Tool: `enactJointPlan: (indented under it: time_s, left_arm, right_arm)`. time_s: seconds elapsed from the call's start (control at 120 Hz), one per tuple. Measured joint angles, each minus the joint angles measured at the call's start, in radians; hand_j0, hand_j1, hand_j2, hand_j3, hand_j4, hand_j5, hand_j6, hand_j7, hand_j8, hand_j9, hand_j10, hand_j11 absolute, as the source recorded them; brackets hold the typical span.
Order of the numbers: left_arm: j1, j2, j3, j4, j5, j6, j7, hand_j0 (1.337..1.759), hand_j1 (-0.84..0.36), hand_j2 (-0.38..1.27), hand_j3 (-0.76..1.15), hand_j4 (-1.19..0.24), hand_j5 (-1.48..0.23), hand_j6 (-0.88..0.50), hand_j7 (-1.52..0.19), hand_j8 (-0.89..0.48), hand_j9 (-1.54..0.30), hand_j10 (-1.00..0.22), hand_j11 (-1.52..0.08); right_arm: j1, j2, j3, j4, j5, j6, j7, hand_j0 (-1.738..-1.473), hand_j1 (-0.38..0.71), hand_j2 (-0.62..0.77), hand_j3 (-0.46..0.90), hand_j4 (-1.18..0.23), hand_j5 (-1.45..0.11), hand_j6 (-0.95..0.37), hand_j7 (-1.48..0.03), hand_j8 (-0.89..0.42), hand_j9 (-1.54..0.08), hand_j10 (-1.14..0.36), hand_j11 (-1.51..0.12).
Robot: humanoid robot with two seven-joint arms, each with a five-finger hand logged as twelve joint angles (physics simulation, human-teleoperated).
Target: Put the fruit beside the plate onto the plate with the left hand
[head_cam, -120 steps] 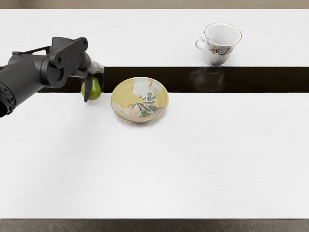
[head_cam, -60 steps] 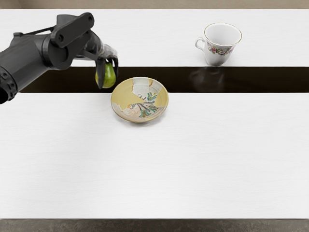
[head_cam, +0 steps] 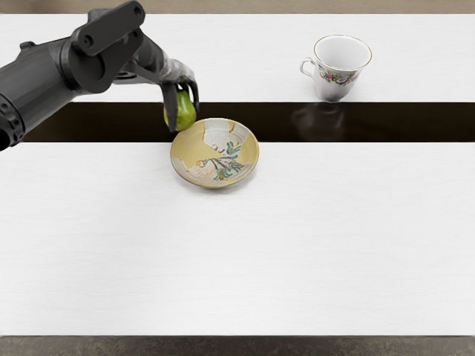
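Note:
A green pear-like fruit (head_cam: 183, 113) hangs in the air just beyond the far left rim of the plate, held between the dark fingers of my left hand (head_cam: 181, 104). The arm reaches in from the picture's left edge. The plate (head_cam: 215, 153) is a yellow saucer with a painted bird and flower pattern; it lies on the white table with nothing on it. The fingers cover part of the fruit's top and sides. My right hand does not show.
A white teacup (head_cam: 338, 67) with a floral print and gold rim stands at the far right. A dark glossy strip (head_cam: 356, 122) runs across the table behind the plate.
The left hand has lifted the fruit off the table and carried it up and to the right, from beside the plate's left to just over its far left rim.

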Motion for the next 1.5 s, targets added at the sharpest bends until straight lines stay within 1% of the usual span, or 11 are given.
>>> enactJointPlan:
  time_s: [0.183, 0.292, 0.392, 0.717, 0.767, 0.9, 1.0, 1.142, 1.317, 1.4, 1.5]
  left_arm:
    - [0.008, 0.000, -0.018, -0.020, -0.021, 0.000, -0.001, 1.658, -0.26, 0.31, 0.00, -0.55, -0.74, -0.40, -0.73, -0.40, -0.73, -0.55, -0.73]
    - [0.004, 0.000, -0.026, -0.074, -0.023, 0.000, 0.000, 1.658, -0.26, 0.31, 0.00, -0.55, -0.74, -0.40, -0.73, -0.40, -0.73, -0.55, -0.73]
    - [0.010, 0.000, -0.028, -0.098, -0.025, 0.000, 0.000, 1.658, -0.26, 0.31, 0.00, -0.55, -0.74, -0.40, -0.73, -0.40, -0.73, -0.55, -0.73]
    - [0.035, 0.000, -0.028, -0.111, -0.020, 0.000, 0.000, 1.658, -0.24, 0.28, 0.00, -0.53, -0.71, -0.42, -0.71, -0.41, -0.71, -0.54, -0.71]
    - [0.041, 0.000, -0.030, -0.111, -0.020, 0.000, 0.000, 1.658, -0.19, 0.24, 0.00, -0.49, -0.64, -0.39, -0.64, -0.39, -0.64, -0.49, -0.64]
    - [0.042, 0.000, -0.031, -0.112, -0.025, 0.001, 0.000, 1.658, 0.03, 0.13, 0.00, -0.28, -0.37, -0.23, -0.37, -0.23, -0.37, -0.28, -0.37]
    - [0.041, 0.000, -0.032, -0.113, -0.028, 0.001, 0.000, 1.658, 0.15, 0.08, 0.00, -0.18, -0.24, -0.15, -0.24, -0.15, -0.24, -0.18, -0.24]
    - [0.029, 0.000, -0.054, -0.138, -0.029, 0.001, 0.000, 1.658, 0.24, 0.04, 0.00, -0.10, -0.13, -0.09, -0.13, -0.09, -0.13, -0.10, -0.13]
    - [0.035, 0.000, -0.090, -0.185, -0.048, 0.001, 0.000, 1.658, 0.29, 0.02, 0.00, -0.06, -0.07, -0.05, -0.07, -0.05, -0.07, -0.06, -0.07]
    - [0.034, 0.115, -0.108, -0.233, -0.083, 0.001, -0.001, 1.658, 0.30, 0.01, 0.00, -0.04, -0.06, -0.04, -0.06, -0.04, -0.06, -0.04, -0.06]
    - [0.034, 0.277, -0.158, -0.345, -0.103, 0.000, -0.001, 1.658, 0.31, 0.01, 0.00, -0.04, -0.05, -0.03, -0.04, -0.03, -0.04, -0.04, -0.04]
  right_arm:
    - [0.000, 0.000, 0.000, 0.000, 0.000, 0.000, 0.000, -1.658, -0.35, 0.00, 0.00, 0.00, 0.00, 0.00, 0.00, 0.00, 0.00, 0.00, 0.00]
    - [0.000, 0.000, 0.000, 0.000, 0.000, 0.000, 0.000, -1.658, -0.35, 0.00, 0.00, 0.00, 0.00, 0.00, 0.00, 0.00, 0.00, 0.00, 0.00]
    - [0.000, 0.000, 0.000, 0.000, 0.000, 0.000, 0.000, -1.658, -0.35, 0.00, 0.00, 0.00, 0.00, 0.00, 0.00, 0.00, 0.00, 0.00, 0.00]
    - [0.000, 0.000, 0.000, 0.000, 0.000, 0.000, 0.000, -1.658, -0.35, 0.00, 0.00, 0.00, 0.00, 0.00, 0.00, 0.00, 0.00, 0.00, 0.00]
    - [0.000, 0.000, 0.000, 0.000, 0.000, 0.000, 0.000, -1.658, -0.35, 0.00, 0.00, 0.00, 0.00, 0.00, 0.00, 0.00, 0.00, 0.00, 0.00]
    - [0.000, 0.000, 0.000, 0.000, 0.000, 0.000, 0.000, -1.658, -0.35, 0.00, 0.00, 0.00, 0.00, 0.00, 0.00, 0.00, 0.00, 0.00, 0.00]
    - [0.000, 0.000, 0.000, 0.000, 0.000, 0.000, 0.000, -1.658, -0.35, 0.00, 0.00, 0.00, 0.00, 0.00, 0.00, 0.00, 0.00, 0.00, 0.00]
    - [0.000, 0.000, 0.000, 0.000, 0.000, 0.000, 0.000, -1.658, -0.35, 0.00, 0.00, 0.00, 0.00, 0.00, 0.00, 0.00, 0.00, 0.00, 0.00]
    - [0.000, 0.000, 0.000, 0.000, 0.000, 0.000, 0.000, -1.658, -0.35, 0.00, 0.00, 0.00, 0.00, 0.00, 0.00, 0.00, 0.00, 0.00, 0.00]
    - [0.000, 0.000, 0.000, 0.000, 0.000, 0.000, 0.000, -1.658, -0.35, 0.00, 0.00, 0.00, 0.00, 0.00, 0.00, 0.00, 0.00, 0.00, 0.00]
    - [0.000, 0.000, 0.000, 0.000, 0.000, 0.000, 0.000, -1.658, -0.35, 0.00, 0.00, 0.00, 0.00, 0.00, 0.00, 0.00, 0.00, 0.00, 0.00]
